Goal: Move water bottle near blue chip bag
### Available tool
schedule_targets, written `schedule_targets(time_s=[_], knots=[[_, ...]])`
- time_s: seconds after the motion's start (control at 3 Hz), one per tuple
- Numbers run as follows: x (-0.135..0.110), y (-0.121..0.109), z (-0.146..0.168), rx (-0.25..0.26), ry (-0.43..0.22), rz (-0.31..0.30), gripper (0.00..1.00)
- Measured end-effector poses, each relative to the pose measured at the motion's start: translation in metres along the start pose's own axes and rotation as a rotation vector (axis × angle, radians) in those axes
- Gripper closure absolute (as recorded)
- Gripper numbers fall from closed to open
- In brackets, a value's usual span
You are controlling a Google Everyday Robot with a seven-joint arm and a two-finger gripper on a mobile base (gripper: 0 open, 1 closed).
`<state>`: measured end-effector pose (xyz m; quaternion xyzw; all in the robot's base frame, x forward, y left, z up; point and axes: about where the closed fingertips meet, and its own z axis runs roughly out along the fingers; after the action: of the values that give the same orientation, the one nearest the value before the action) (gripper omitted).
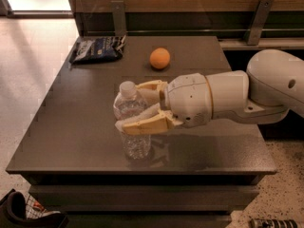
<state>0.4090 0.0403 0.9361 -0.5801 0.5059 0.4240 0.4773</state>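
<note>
Two fingers (142, 122) of gripper (129, 106) clamped on water bottle (136, 144) — one in front, one behind, bottle upright nr front of dark table (71, 127), white arm (228, 99) from rt, orange ball (159, 58) beyond, blue chip bag (97, 49) at far-left corner — well apart from bottle

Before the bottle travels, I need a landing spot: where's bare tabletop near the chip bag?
Bare tabletop lies between the blue chip bag and the orange ball, and down the left side. Crowded mid-table, where the gripper clasps the water bottle.
</note>
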Motion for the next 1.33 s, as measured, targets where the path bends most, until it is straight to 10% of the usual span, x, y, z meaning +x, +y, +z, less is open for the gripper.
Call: schedule_targets(time_s=[0.33,1.33], knots=[[-0.001,0.001,0.002,-0.004,0.001,-0.003,0.99],[-0.032,-0.038,-0.023,0.004,0.049,0.000,1.00]])
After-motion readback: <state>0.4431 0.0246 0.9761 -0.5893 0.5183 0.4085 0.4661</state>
